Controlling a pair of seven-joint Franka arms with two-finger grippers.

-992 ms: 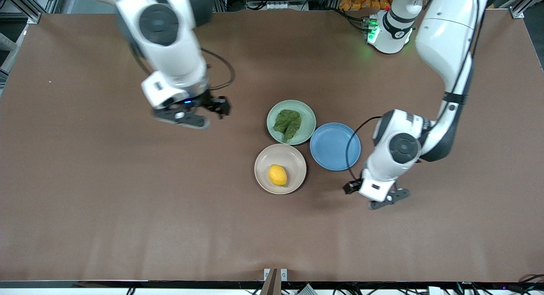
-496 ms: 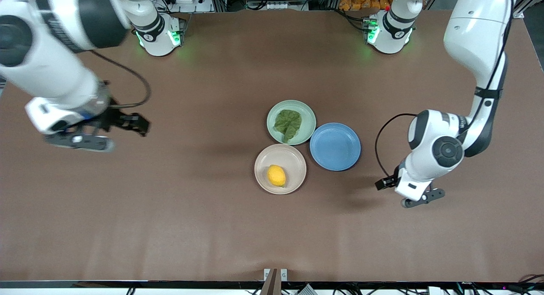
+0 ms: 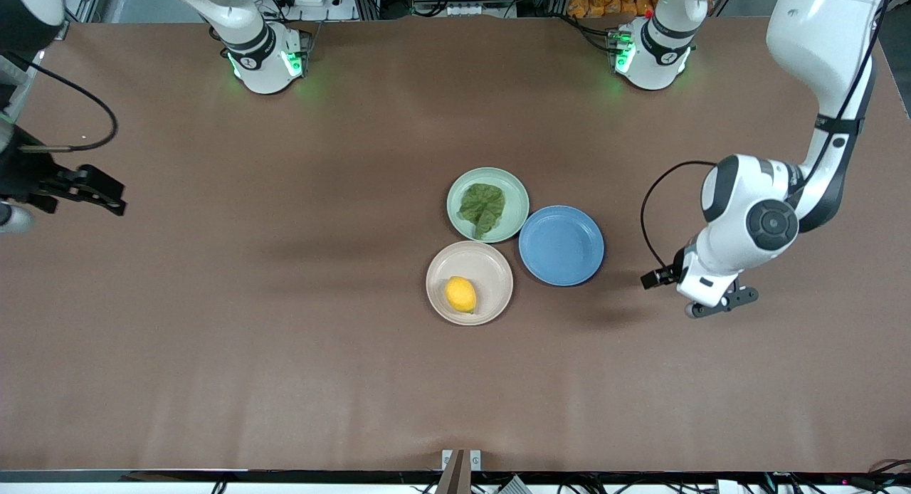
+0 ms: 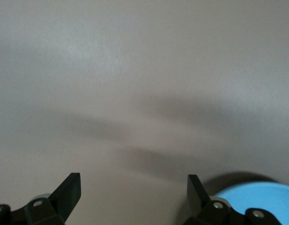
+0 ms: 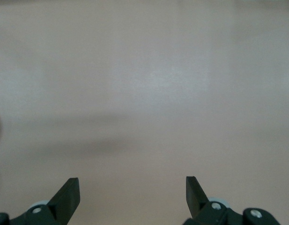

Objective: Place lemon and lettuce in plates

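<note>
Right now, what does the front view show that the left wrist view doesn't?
Only the front view shows the lemon on the beige plate, the lettuce on the mint plate, and both arms. Only the left wrist view shows the left end effector open, close up. Both show the blue plate and the brown table.

The right gripper [image 5: 132, 194] hangs above the bare brown table [image 5: 149, 84] with its two dark fingertips [image 5: 69, 192] spread wide apart and nothing between them. Under the gripper the table carries a soft, darker band of shadow [image 5: 88, 133]. A blurred dark shape shows at one edge.
</note>
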